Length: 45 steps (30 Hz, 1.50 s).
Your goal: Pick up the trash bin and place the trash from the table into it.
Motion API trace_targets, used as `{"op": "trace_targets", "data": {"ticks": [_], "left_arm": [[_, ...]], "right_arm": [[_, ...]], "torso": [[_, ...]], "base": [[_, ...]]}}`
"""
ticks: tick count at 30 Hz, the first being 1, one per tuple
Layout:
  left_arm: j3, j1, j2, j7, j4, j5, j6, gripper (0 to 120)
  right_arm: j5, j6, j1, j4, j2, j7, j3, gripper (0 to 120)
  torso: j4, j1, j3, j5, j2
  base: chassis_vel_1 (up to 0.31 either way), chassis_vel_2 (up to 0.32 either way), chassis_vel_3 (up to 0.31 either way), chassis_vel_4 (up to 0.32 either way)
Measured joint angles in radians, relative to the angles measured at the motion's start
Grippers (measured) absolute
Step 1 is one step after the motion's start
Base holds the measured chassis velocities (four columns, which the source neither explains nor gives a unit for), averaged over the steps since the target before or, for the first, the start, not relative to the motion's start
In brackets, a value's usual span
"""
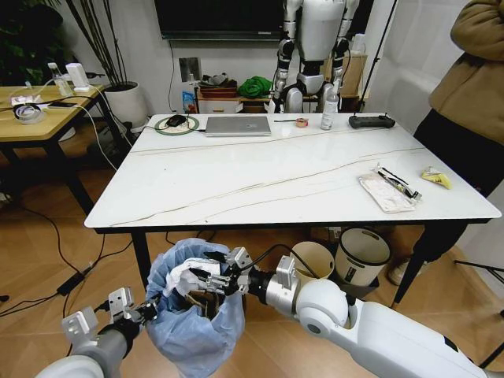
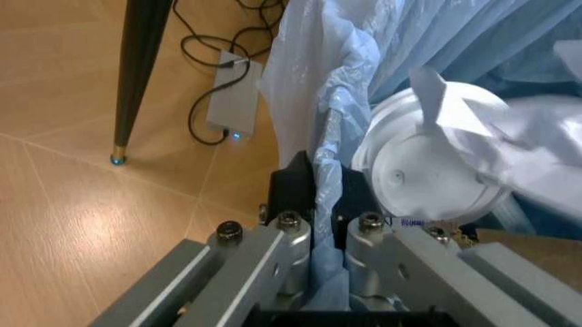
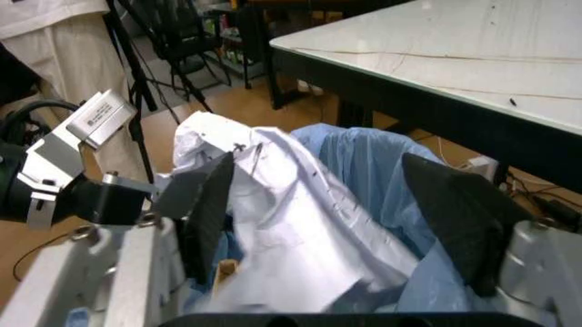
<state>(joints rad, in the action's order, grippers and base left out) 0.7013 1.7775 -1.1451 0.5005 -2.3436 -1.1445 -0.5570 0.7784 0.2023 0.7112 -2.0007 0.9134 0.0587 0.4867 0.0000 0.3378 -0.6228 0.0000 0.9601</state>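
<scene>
Nearest the camera, low on the robot's left, left gripper [image 1: 146,309] clamped on the crinkled light-blue bag rim of the trash bin [image 1: 193,327], fingers [image 2: 293,194] pinching the plastic between them. Held off the wooden floor [image 1: 47,291], just in front of the table's near edge. Inside the bin, white tissues [image 3: 282,231], a white paper cup [image 2: 427,174] lying on its side, and brown cardboard [image 1: 203,303] deeper down. Over the bin's mouth, reaching in from the robot's right, right gripper [image 1: 211,279] with jaws spread wide and the just-released white tissues still between them, dark pads [image 3: 454,218] either side of the tissues. Beyond, the table [image 1: 236,177] with its white veined top. On its right side, remaining trash: a clear plastic package [image 1: 387,191] and, just past it, a yellow wrapper [image 1: 436,178]. Under the table, a cream bucket [image 1: 313,260] beside a grey-and-white bin [image 1: 361,256]. At the far edge, a closed laptop [image 1: 238,125].
</scene>
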Motion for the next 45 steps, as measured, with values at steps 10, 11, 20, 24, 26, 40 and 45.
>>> {"op": "trace_targets", "data": {"ticks": [10,11,20,24,26,40,45], "left_arm": [[0.0,-0.001,-0.001,0.0,0.01,-0.002,0.001,0],[0.0,-0.003,-0.002,0.0,0.01,-0.003,0.001,0],[0.002,-0.009,0.001,0.008,0.005,-0.021,0.001,0],[0.003,-0.011,0.002,0.009,0.005,-0.024,0.001,0],[0.002,-0.013,0.002,0.009,0.005,-0.024,0.001,0],[-0.008,-0.02,0.004,0.01,0.021,-0.024,0.001,0],[-0.012,-0.015,0.002,0.011,0.026,-0.023,0.001,0]], "right_arm": [[0.009,0.003,-0.005,-0.025,-0.009,-0.026,-0.011,100],[0.007,0.003,-0.002,-0.025,-0.01,-0.027,-0.011,100],[-0.046,0.027,0.023,-0.012,-0.017,-0.058,-0.015,100],[-0.07,0.042,0.029,-0.01,-0.027,-0.069,-0.023,100],[-0.069,0.046,0.037,-0.016,-0.033,-0.073,-0.033,100],[0.025,0.042,0.073,-0.111,-0.103,-0.106,-0.128,100],[0.076,-0.039,0.067,-0.091,-0.109,-0.231,-0.195,100]], "torso": [[0.0001,0.0,0.0,0.0,0.0],[0.0001,0.0,0.0,-0.0001,0.0],[0.0,0.0,0.0,0.0,0.0],[0.0,0.0,0.0,0.0,0.0],[0.0,0.0,0.0,0.0001,0.0],[-0.0001,0.0,0.0,0.0001,0.0],[0.0002,0.0,0.0,0.0,0.0]], "base": [[0.0,0.0,0.0,0.0],[0.0,0.0,0.0,0.0],[0.0,0.0,0.0,0.0],[0.0,0.0,0.0,0.0],[0.0,0.0,0.0,0.0],[0.0,0.0,0.0,0.0],[0.0,0.0,0.0,0.0]]}}
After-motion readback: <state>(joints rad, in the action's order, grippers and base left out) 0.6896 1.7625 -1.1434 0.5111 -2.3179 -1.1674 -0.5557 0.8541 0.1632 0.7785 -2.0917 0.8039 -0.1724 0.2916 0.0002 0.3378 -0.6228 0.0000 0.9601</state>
